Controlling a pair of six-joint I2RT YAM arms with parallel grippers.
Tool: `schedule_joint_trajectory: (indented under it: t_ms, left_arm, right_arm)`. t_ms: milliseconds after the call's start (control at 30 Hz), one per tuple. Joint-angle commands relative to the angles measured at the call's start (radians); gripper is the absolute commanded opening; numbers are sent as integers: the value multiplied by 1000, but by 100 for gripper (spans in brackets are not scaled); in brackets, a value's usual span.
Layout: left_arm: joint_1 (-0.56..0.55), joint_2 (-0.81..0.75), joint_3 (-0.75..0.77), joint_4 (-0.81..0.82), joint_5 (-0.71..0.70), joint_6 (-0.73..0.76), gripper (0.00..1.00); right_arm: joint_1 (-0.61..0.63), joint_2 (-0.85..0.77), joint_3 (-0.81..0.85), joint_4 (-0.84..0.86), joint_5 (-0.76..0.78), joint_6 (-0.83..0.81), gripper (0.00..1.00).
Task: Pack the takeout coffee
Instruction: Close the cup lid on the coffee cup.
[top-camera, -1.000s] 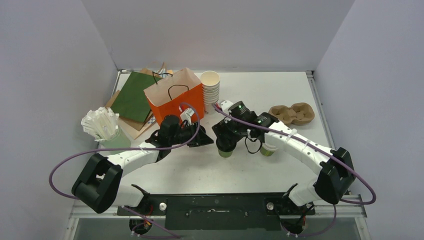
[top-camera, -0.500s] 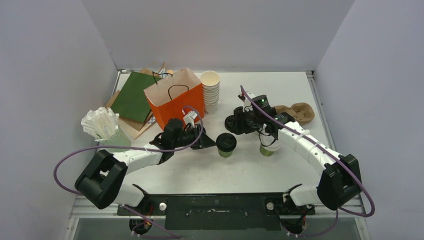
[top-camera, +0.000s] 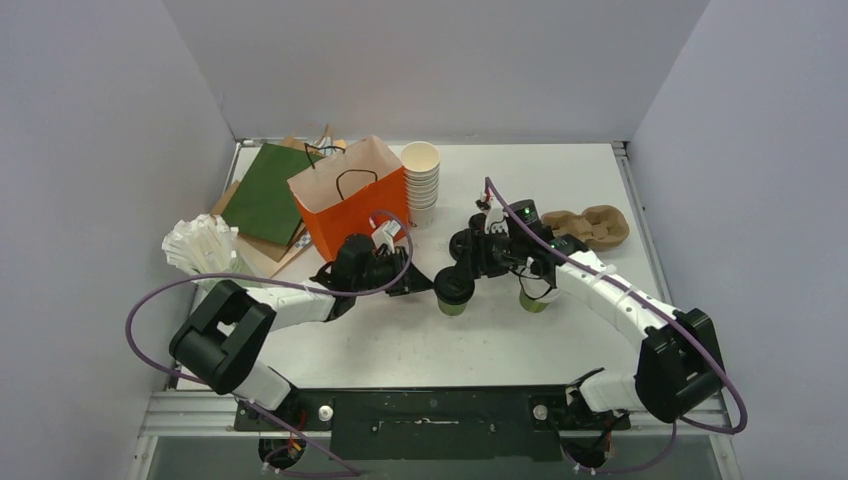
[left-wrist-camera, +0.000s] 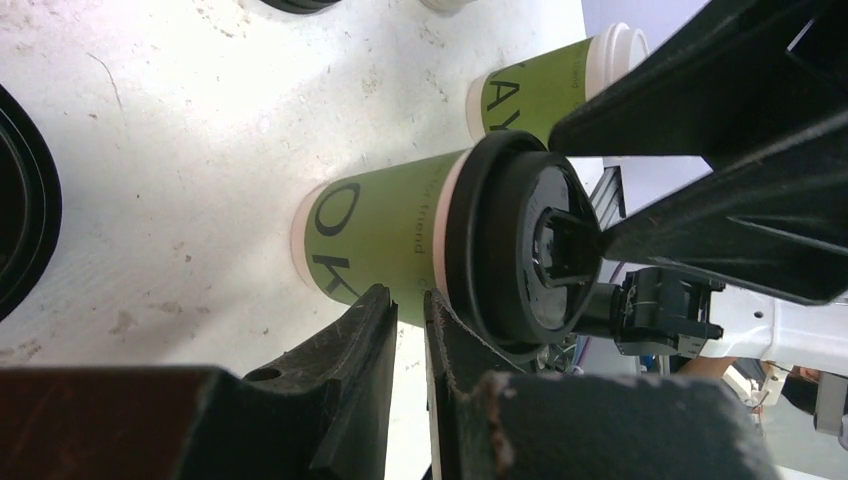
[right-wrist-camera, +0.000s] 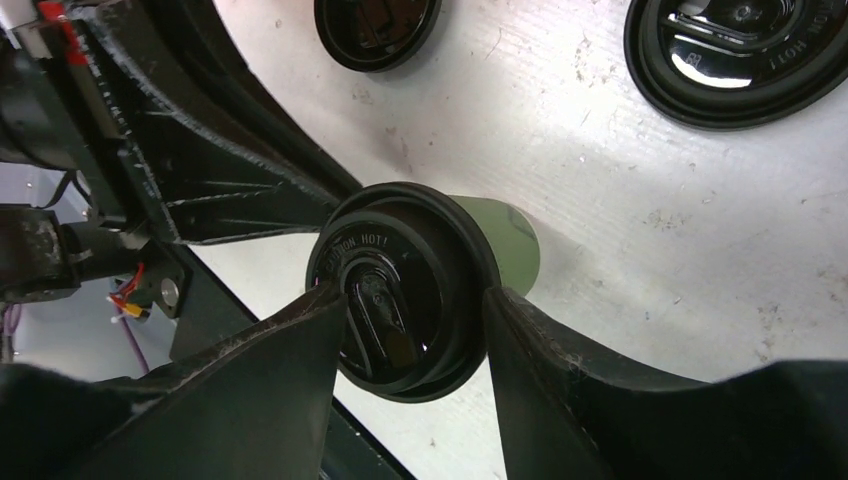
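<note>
From above, a black-lidded cup stands upright on the table, near the middle, with a white-lidded cup upright just to its right. The right claw sits over the black lid. The left claw lies low just beside that cup on its left. Behind them are an orange paper bag, a stack of white cups and a cardboard cup carrier.

The left wrist camera shows the left claw's fingers drawn almost together. Only a thin gap is left between them, with nothing in it, and their tips are right at the green side and lid rim of the black-lidded cup. The right claw's dark fingers press at the lid from the other side.

The right wrist camera shows the right claw open at the black lid, one finger over its top and the other by its rim. Two loose black lids lie on the table beyond.
</note>
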Motion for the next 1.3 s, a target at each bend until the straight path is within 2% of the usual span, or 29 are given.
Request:
schedule_joint_trajectory:
  t_ms: [0, 200, 267, 367, 500, 633, 867, 1033, 1200, 1267]
  left_arm:
    - [-3, 32, 59, 94, 14, 3, 15]
    - [-3, 89, 109, 95, 23, 5, 15]
    - [-3, 106, 134, 95, 25, 4, 15]
    - [-6, 134, 170, 89, 28, 8, 15]
    - [-15, 183, 215, 89, 38, 6, 15]
    - [-5, 190, 226, 81, 27, 6, 15]
    - [1, 91, 195, -41, -47, 79, 21]
    - [-13, -36, 108, -87, -68, 75, 26]
    - [-49, -168, 9, -94, -103, 19, 28]
    - [-80, -203, -13, -81, -114, -12, 32]
  right_arm:
    - [-8, -76, -27, 39, -46, 32, 54]
    - [-8, -108, -42, 3, -40, 49, 58]
    - [-7, -119, -41, -23, -21, 49, 63]
    - [-6, -137, -41, -63, 7, 49, 76]
    - [-8, -151, -46, -101, 34, 42, 84]
    - [-9, -168, -12, -132, 105, 16, 86]
    - [-10, -152, 34, -172, 181, -66, 71]
    - [-11, -130, 76, -119, 105, -174, 75]
    - [-16, -104, 93, -66, 136, -180, 58]
    - [-20, -83, 94, -48, 130, -168, 53]
